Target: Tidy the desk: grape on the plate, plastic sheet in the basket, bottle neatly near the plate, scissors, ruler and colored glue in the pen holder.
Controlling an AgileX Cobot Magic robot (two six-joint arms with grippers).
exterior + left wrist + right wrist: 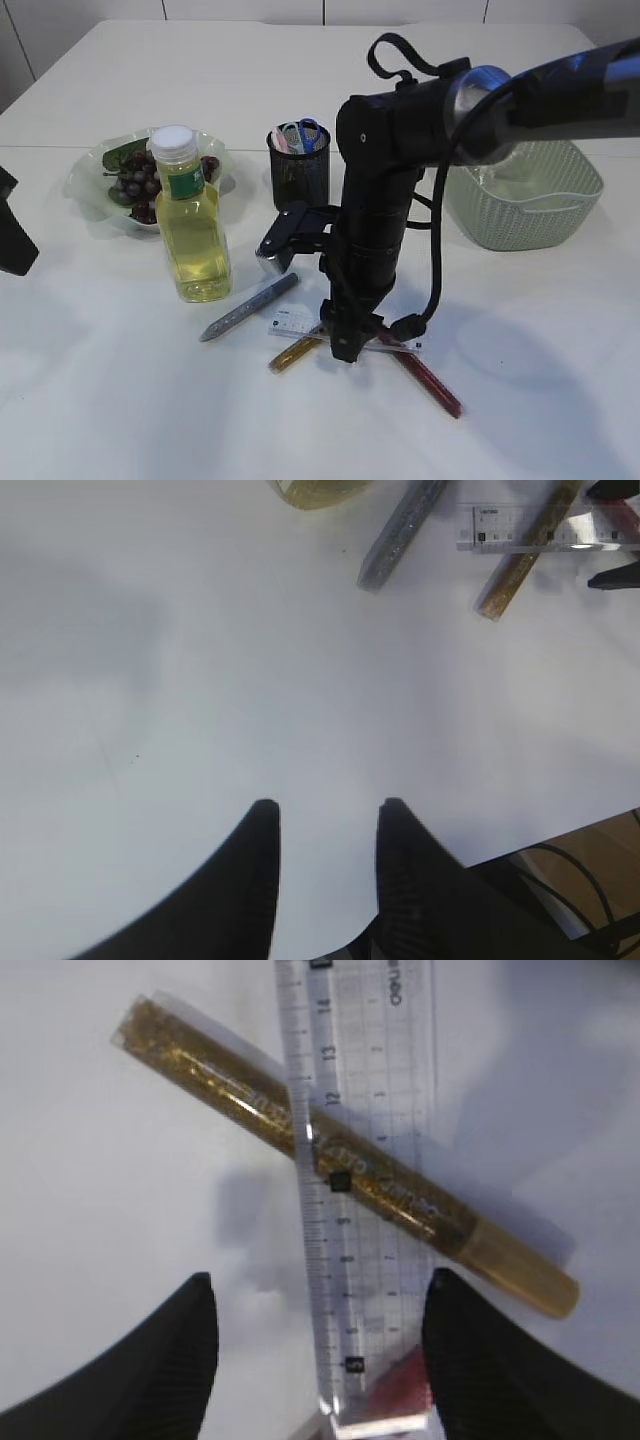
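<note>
Clear ruler point(365, 1190) lies across gold glitter glue point(340, 1165); right gripper point(320, 1350) spread wide above them.

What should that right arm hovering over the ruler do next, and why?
Probably lower and close: the right gripper is open, its fingers on either side of the clear plastic ruler, which lies over the gold glitter glue tube, so it may catch both.

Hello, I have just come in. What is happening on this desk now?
The robot is tidying. Its right gripper hangs open over the clear ruler, which lies across a gold glitter glue; a silver and a red glue lie nearby. The left gripper is partly shut over bare table. Grapes are on the plate, scissors in the pen holder.
</note>
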